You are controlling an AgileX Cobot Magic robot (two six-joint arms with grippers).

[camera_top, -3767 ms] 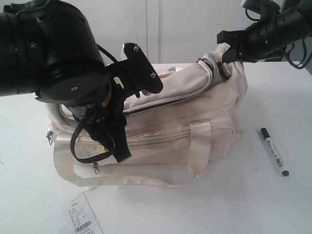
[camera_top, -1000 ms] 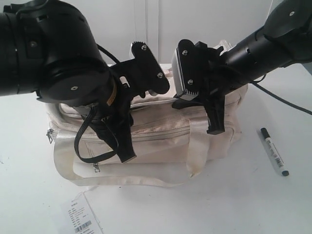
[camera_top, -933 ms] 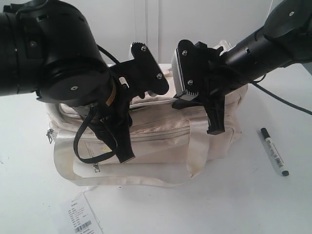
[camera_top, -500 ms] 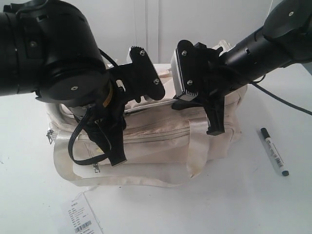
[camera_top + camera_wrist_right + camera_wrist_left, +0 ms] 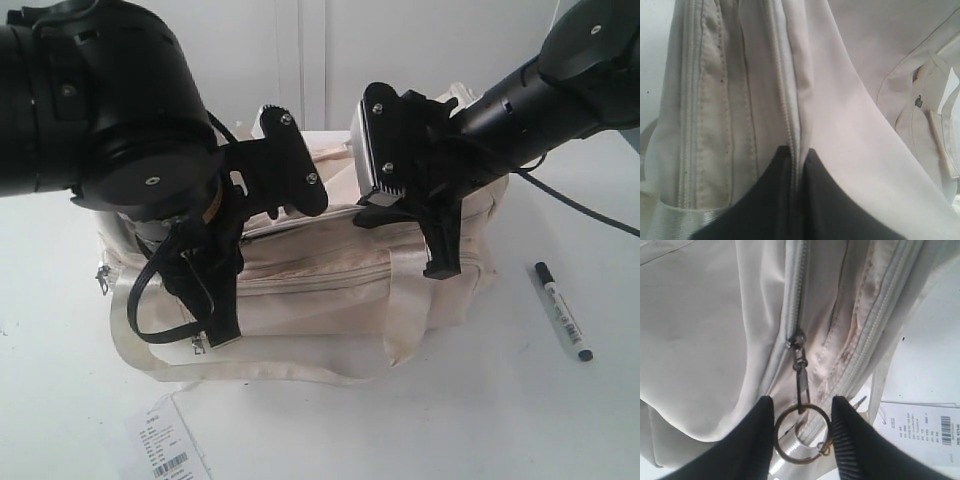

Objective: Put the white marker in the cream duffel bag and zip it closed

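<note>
Drawing away from the right jaws pinching the soft cream duffel bag [image 5: 330, 290], the left jaws clamp and tug its gold ring [image 5: 782, 449], likely unzipping for the slim white marker [image 5: 563, 312].

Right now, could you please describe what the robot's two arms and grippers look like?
The left arm and right arm are black with bulky rounded joints and loose black cables. The left gripper and right gripper have tapered black fingers; toothed, screw-studded plates sit behind them.
</note>
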